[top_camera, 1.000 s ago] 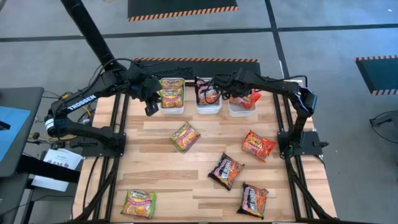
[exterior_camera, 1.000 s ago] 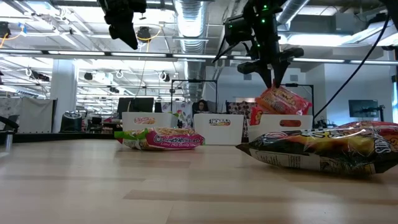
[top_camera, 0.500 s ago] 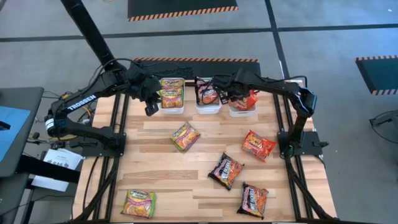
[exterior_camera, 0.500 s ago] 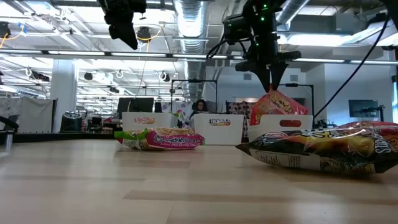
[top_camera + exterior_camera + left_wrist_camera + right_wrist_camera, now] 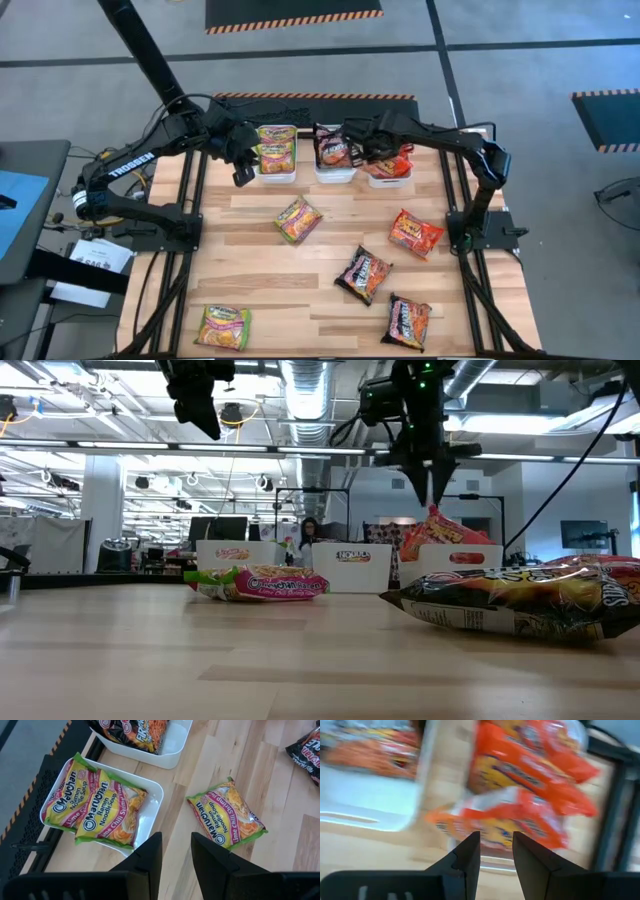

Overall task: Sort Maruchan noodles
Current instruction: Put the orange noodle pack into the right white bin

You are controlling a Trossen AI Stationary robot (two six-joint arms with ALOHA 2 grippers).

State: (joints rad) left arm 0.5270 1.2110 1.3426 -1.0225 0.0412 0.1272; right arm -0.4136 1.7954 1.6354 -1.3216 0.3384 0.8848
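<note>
Your right claw (image 5: 368, 152) hangs released, fingers parted, above the red-orange packets (image 5: 390, 163) heaped in the right bin (image 5: 388, 181). Your left claw (image 5: 243, 172), also parted and empty, waits beside the left bin (image 5: 277, 176) holding green-yellow packets (image 5: 276, 146); five more lie scattered on the counter (image 5: 260, 270).

Three white bins (image 5: 335, 175) are counted along the bench's (image 5: 260, 290) far edge. Green packets (image 5: 298, 219): four are seen, two binned, two loose. Dark packets (image 5: 364, 274): four, two binned. Red packets (image 5: 414, 233): four, three binned. Two arms are present.
</note>
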